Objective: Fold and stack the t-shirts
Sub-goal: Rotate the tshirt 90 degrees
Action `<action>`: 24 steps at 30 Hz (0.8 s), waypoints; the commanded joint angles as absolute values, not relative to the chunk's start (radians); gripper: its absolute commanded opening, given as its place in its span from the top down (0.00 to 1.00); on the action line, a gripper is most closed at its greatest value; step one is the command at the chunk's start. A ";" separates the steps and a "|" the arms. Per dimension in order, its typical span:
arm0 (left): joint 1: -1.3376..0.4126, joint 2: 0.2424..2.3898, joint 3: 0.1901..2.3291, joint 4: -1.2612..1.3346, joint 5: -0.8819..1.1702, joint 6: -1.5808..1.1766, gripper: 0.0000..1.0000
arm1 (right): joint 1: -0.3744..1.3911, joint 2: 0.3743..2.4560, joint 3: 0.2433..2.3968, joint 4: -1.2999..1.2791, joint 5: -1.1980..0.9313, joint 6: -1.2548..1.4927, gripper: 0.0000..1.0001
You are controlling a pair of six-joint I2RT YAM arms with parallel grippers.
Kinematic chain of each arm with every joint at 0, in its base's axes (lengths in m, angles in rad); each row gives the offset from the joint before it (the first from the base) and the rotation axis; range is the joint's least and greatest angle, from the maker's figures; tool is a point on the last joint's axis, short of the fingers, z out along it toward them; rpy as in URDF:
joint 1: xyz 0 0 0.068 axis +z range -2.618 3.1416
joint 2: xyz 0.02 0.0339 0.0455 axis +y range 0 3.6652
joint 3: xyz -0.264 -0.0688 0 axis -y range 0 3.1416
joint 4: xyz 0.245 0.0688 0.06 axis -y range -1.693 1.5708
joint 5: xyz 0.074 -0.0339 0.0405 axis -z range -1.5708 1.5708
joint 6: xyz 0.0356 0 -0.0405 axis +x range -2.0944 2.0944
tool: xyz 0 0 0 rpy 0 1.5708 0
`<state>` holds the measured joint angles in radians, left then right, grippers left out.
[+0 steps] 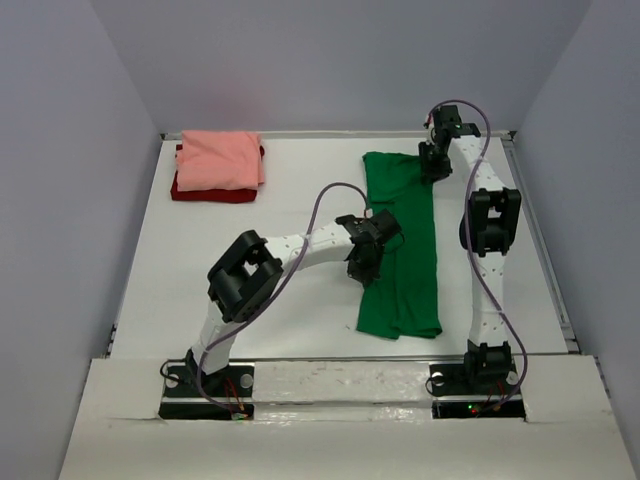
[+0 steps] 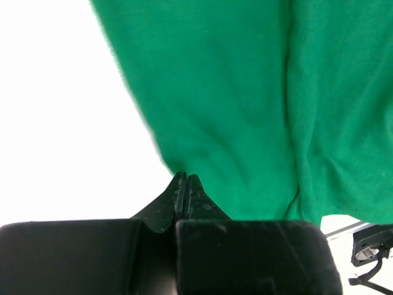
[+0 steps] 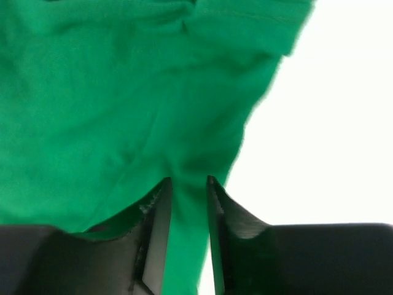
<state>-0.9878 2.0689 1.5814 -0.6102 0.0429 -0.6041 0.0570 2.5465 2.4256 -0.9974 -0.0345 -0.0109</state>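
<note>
The bright green t-shirt (image 1: 403,250) lies as a long folded strip right of the table's middle. My left gripper (image 1: 365,262) is at the strip's left edge, mid-length. In the left wrist view its jaws (image 2: 185,179) are pressed together at the edge of the green cloth (image 2: 245,92), which draws in to the tips. My right gripper (image 1: 434,162) is at the strip's far right corner. A band of green cloth (image 3: 123,92) runs between its jaws (image 3: 187,182). The salmon pink t-shirt (image 1: 220,158) lies folded on the folded dark red t-shirt (image 1: 205,192) at the far left.
The white table (image 1: 290,190) is bounded by grey walls at the back and sides. A raised rail (image 1: 545,240) runs along its right edge. The arm bases (image 1: 205,385) sit at the near edge, with a purple cable looping over each arm.
</note>
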 commanded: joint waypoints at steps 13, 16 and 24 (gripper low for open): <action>-0.980 1.848 1.598 -0.646 -0.206 -0.569 1.00 | 0.129 1.971 1.870 -0.862 0.026 0.112 1.00; -0.968 1.871 1.676 -0.617 -0.163 -0.506 1.00 | 0.129 1.959 1.832 -0.833 0.009 0.115 1.00; -0.957 1.839 1.721 -0.621 -0.163 -0.494 1.00 | 0.175 2.106 1.945 -0.833 -0.066 0.100 1.00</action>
